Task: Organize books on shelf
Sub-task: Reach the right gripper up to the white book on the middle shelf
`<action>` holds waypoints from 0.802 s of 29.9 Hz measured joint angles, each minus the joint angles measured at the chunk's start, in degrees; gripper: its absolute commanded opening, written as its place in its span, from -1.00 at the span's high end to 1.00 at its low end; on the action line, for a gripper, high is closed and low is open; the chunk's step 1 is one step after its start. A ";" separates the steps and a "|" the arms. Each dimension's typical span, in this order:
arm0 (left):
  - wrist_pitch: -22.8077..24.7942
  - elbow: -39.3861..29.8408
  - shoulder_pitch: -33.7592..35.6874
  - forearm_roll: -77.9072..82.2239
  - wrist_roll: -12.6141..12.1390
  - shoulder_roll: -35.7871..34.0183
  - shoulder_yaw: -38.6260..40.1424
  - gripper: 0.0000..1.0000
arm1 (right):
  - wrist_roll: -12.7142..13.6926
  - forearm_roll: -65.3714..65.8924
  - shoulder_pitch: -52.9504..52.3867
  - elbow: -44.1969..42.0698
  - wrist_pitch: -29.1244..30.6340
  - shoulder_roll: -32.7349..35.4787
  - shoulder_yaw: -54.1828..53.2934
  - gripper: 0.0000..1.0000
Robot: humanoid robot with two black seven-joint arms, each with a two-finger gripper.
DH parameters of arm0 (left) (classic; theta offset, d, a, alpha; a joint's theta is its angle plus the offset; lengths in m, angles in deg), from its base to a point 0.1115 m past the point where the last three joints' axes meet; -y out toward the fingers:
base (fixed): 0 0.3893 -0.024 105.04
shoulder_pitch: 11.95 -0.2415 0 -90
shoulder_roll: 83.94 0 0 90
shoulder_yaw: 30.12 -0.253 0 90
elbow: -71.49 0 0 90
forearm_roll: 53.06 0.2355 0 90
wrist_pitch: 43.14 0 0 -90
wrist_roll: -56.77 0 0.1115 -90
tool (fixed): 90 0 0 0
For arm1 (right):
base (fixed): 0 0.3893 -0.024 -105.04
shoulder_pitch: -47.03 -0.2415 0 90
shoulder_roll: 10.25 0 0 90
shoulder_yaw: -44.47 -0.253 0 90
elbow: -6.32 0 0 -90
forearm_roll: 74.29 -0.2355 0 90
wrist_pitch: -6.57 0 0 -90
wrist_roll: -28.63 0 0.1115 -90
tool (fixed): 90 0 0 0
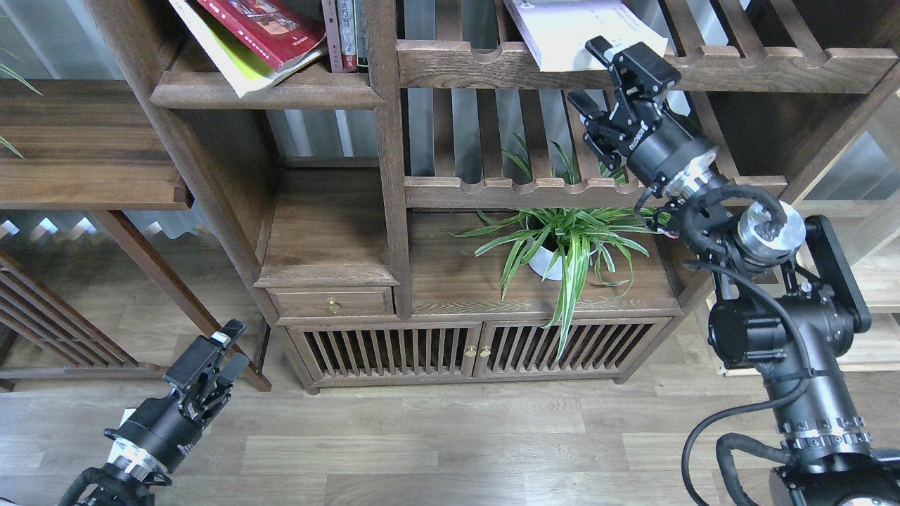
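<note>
The red book (264, 28) lies tilted on the yellow-green and white book (232, 70) at the top left, both resting on the solid dark shelf (267, 95) beside narrow upright spines. The pale lavender-white book (569, 28) lies on a slatted shelf at the top centre and overhangs its front rail. My right gripper (592, 76) is open just below and in front of that book's lower right corner; its upper finger (600, 49) overlaps the book's edge. My left gripper (230, 348) is low at the bottom left, empty, with its fingers close together.
A potted spider plant (562, 246) stands on the cabinet top under my right arm. The scalloped front rails (492, 67) of the slatted shelves lie close to my right gripper. A dark side table (84, 147) stands at left, above wood floor.
</note>
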State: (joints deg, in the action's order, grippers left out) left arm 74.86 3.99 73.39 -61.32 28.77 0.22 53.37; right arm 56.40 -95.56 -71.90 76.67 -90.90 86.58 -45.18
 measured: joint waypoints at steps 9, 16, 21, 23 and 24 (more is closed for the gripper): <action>0.00 0.05 0.30 0.00 0.00 -0.04 0.00 -0.95 | -0.17 0.22 -4.46 -2.88 -2.44 -0.06 -0.06 -0.55; 0.00 0.08 0.35 -0.05 0.00 -0.29 0.24 -0.95 | -0.18 0.32 -7.19 -6.02 -2.47 0.09 -0.32 -0.30; 0.00 0.09 0.40 -0.08 0.00 -0.31 0.26 -0.95 | -0.25 0.31 -7.23 -6.53 -2.18 0.12 -0.74 0.07; 0.00 0.09 0.43 -0.09 0.00 -0.31 0.27 -0.95 | -0.37 0.31 -7.23 -6.54 -1.96 0.12 -0.85 0.22; 0.00 0.09 0.44 -0.09 0.00 -0.32 0.27 -0.95 | -0.48 0.31 -7.24 -6.55 -1.88 0.12 -0.92 0.27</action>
State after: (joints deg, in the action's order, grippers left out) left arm 74.86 4.08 73.83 -61.41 28.77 -0.09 53.64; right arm 55.93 -95.24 -79.14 70.12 -92.78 86.69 -46.10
